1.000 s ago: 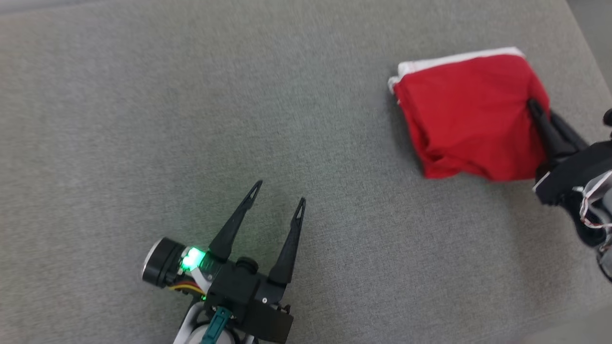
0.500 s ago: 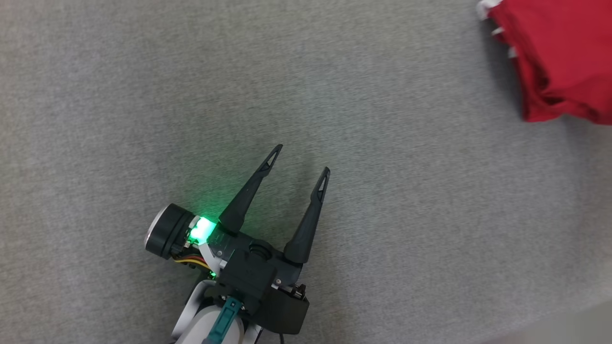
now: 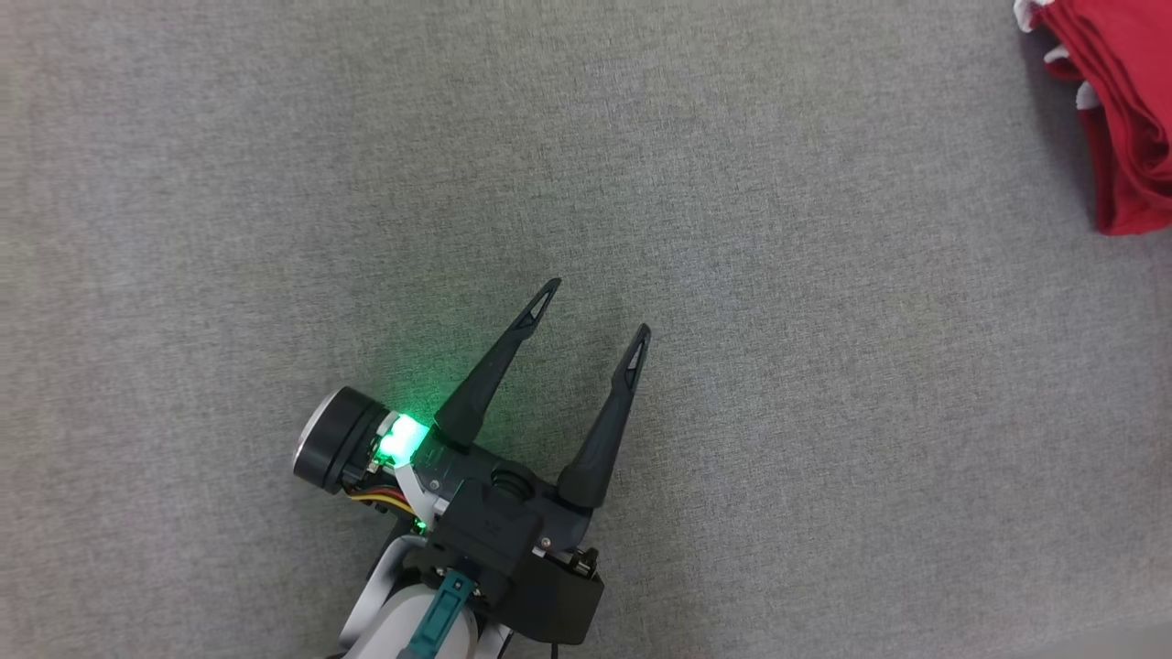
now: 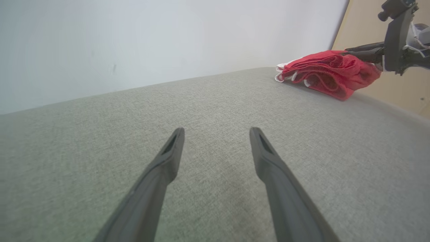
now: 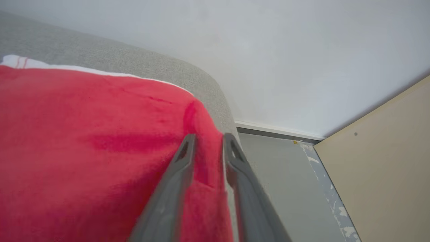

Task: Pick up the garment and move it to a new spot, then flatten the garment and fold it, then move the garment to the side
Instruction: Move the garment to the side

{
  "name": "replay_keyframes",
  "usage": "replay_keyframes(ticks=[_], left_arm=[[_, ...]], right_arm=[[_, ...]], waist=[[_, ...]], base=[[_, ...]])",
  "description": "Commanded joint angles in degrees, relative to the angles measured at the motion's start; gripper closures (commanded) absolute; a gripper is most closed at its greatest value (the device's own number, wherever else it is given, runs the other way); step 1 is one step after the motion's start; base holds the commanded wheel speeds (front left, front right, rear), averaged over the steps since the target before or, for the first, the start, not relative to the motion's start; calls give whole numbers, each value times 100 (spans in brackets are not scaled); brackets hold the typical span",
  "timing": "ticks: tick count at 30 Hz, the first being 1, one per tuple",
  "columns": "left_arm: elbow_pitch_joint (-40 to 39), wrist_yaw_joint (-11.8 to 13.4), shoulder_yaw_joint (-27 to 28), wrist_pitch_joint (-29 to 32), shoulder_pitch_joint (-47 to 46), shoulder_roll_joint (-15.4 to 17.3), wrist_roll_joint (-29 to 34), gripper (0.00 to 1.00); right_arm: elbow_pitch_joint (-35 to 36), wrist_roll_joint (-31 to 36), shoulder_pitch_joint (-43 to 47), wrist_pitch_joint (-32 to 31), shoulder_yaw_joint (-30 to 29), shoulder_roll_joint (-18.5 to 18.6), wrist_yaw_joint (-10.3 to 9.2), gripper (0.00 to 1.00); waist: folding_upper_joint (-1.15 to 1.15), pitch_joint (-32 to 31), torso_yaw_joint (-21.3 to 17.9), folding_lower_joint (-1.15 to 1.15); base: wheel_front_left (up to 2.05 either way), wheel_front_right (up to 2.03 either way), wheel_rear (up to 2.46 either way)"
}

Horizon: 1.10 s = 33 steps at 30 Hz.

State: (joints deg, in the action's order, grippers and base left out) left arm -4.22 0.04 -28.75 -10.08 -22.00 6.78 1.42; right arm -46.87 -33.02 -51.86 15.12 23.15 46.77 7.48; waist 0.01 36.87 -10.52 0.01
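Our right pincer (image 5: 209, 137), clamped on the folded red garment (image 3: 1131, 119) a second ago, has parted slightly; we cannot tell if it still grips; the garment lies at two o'clock from our wide-open left pincer (image 3: 595, 311); the sideways move looks finished.

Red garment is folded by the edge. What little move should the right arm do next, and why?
Probably open the jaws wider, then lift the right gripper off the red garment. It lies folded at the edge of the grey cushion, and the jaws stand only narrowly apart on it.
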Motion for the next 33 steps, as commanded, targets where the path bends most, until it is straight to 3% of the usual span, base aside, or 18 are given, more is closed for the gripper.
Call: replay_keyframes(ticks=[1, 8, 17, 22, 29, 33], left_arm=[[57, 40, 6, -31, 6, 25, -37, 0], [222, 95, -18, -210, 142, -56, -214, 0], [451, 208, -70, -420, 440, -175, -486, 0], [531, 293, -69, -487, 707, -222, -666, 0], [510, 448, 41, -515, 1249, -281, -997, 0], [444, 486, 113, -514, 1512, -298, -1062, 0]], right_arm=[[-57, 205, -6, 9, -264, -73, 6, 0], [231, 1113, 661, 8, -1545, -797, 6, 0], [898, 1624, 1981, 8, -2311, -1803, 6, 0], [1455, 1626, 2574, 7, -2153, -2157, 6, 0], [1951, 936, 3266, 7, -1305, -2374, 6, 0], [2209, 771, 3570, 7, -1172, -2485, 6, 0]], waist=[[-1, -79, 51, -1], [-1, -470, 153, -1], [-1, -1164, 410, -1], [-1, -1668, 562, -1], [-1, -2578, 881, -1], [-1, -2905, 987, -1]], base=[[0, 0, 0], [0, 0, 0], [0, 0, 0], [0, 0, 0], [0, 0, 0], [0, 0, 0]])
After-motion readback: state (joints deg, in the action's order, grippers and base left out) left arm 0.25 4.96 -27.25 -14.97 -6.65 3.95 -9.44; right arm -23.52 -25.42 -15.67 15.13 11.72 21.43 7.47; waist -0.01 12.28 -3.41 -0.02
